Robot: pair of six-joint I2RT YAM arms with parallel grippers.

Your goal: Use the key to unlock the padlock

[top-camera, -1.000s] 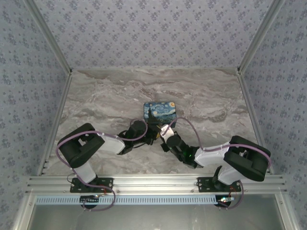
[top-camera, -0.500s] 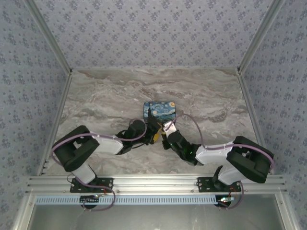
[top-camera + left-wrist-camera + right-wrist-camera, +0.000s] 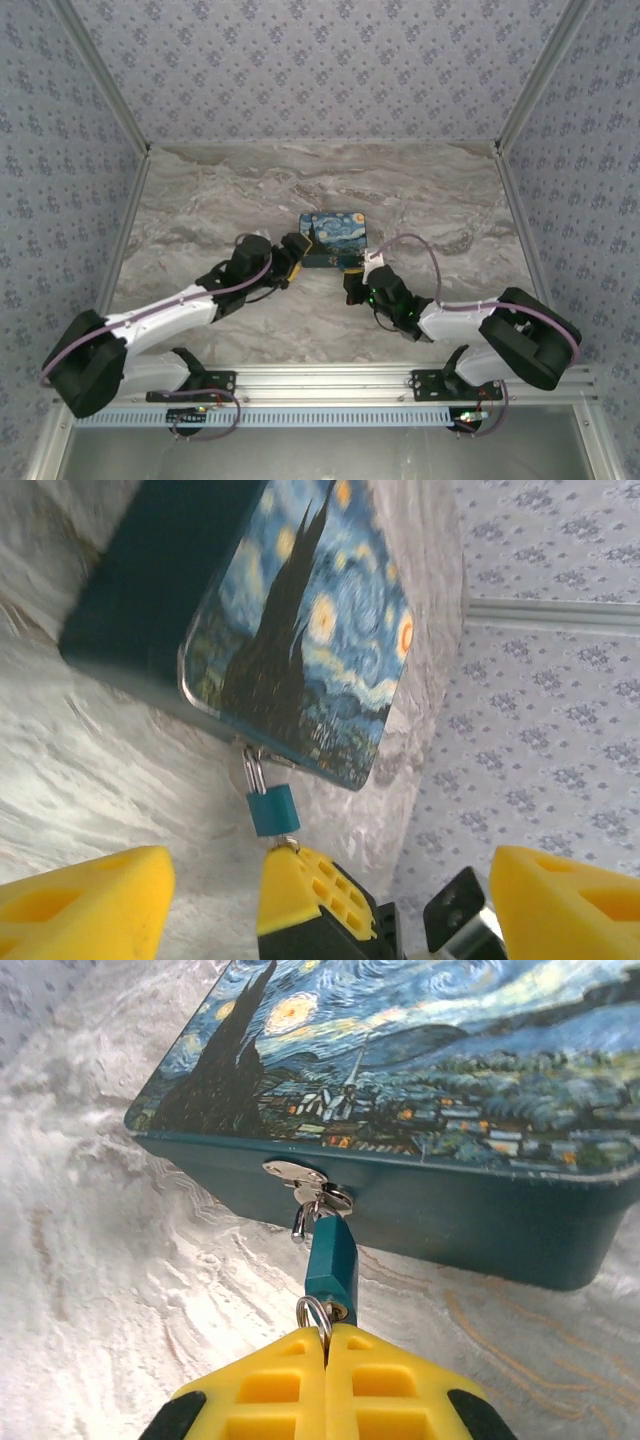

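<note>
The left pincer (image 3: pixel 291 255) had just let go and drawn off: a second before it was closed at the box's (image 3: pixel 335 240) near edge, close against the other arm. It then hung wide open and empty off the box's near left corner, with its arm stretched low across the table (image 3: pixel 200 200). The right pincer (image 3: pixel 325 1345) had not shifted from the middle of the box's near side. It was closed tight, pads together, directly under the padlock (image 3: pixel 331 1260), gripping what I took to be the key (image 3: pixel 335 1312). Little of the key showed beyond a small wire ring (image 3: pixel 303 1310) at the fingertips. The padlock hung by its shackle from the hasp (image 3: pixel 295 1172) on the box's front wall, just below the lid, with its keyhole end turned down toward the right pincer. By my reading, the left arm's steadying job was finished and the turning of the key rested with the right arm alone. Whether the shackle had sprung could not be told; it was still threaded through the hasp, so the lock was not yet off. No brand, label or lettering could be read anywhere. The lid carried only a swirling night-sky painting in blue and yellow with a dark cypress, and the padlock's teal body looked plain.
</note>
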